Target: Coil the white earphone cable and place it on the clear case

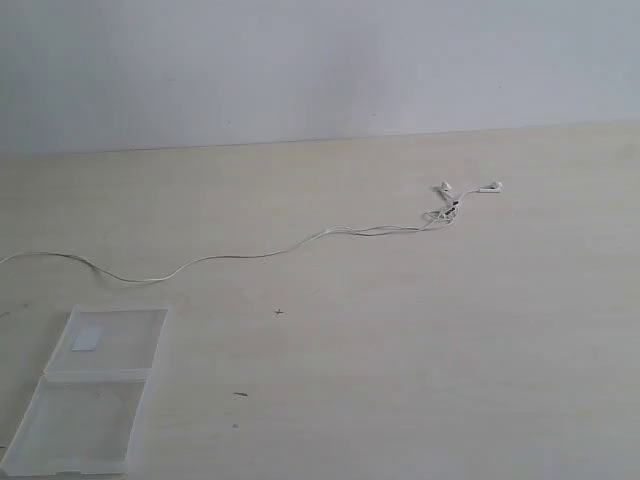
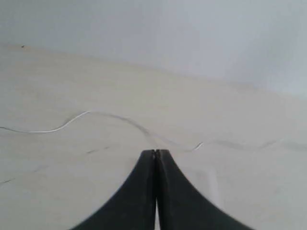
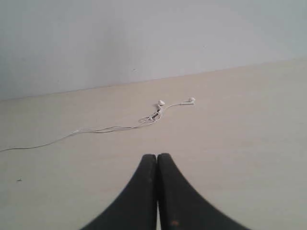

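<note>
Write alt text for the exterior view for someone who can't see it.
A white earphone cable lies uncoiled across a pale table, its earbuds at the far right. A clear case lies open at the near left, apart from the cable.

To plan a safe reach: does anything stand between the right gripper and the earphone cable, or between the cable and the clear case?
Nothing visible does. Only bare table lies between the right gripper and the white earphone cable, and between that cable and the clear case.

Lab-like setup, pale tabletop [image 1: 420,380], blank wall [image 1: 300,60]
</note>
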Controlling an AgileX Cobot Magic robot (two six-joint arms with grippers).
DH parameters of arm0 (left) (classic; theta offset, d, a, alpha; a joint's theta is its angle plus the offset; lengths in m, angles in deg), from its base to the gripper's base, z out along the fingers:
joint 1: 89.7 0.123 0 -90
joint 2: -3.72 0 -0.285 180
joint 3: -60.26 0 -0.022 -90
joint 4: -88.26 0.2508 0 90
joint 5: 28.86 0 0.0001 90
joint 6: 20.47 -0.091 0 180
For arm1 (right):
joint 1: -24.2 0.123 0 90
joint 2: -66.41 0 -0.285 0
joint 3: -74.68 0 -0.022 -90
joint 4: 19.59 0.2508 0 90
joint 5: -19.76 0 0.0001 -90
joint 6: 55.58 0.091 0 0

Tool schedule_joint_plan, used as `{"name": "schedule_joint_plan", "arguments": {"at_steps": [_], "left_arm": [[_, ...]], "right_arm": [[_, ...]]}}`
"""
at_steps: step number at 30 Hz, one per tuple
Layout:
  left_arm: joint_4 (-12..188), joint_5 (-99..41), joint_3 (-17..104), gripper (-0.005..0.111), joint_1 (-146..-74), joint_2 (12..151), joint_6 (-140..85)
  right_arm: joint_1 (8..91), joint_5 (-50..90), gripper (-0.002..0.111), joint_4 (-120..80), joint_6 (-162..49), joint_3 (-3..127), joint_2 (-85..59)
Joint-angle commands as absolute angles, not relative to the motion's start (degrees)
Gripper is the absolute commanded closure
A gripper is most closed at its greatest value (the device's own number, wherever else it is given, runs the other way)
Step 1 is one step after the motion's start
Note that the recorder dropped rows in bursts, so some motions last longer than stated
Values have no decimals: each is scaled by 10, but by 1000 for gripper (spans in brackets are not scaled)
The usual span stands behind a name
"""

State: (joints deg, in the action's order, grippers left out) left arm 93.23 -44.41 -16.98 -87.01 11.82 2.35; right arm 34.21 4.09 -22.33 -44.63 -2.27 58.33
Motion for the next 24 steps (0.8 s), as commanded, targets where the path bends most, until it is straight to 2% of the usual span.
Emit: {"name": "schedule_joint_plan", "arguments": {"at_steps": [1,6,13,16,18,24], "left_arm": [[813,-322,-170,107,-869,115,190],[813,-170,-170,107,-869,115,210],[834,-141,-137,107,-870,115,247],[849,-208,-81,107,-870,142,229],[883,-258,-28,107,-870,210,187],[889,-470,201,107,-890,547,-40]], "right_arm": [[339,46,108,-225,-451,-25,586],[339,46,108,-225,-451,-25,586],[339,46,108,-225,-451,-25,586],[339,46,108,-225,-451,-25,586],[339,46,108,-225,-451,-25,586],[339,46,108,-225,-451,-25,586]]}}
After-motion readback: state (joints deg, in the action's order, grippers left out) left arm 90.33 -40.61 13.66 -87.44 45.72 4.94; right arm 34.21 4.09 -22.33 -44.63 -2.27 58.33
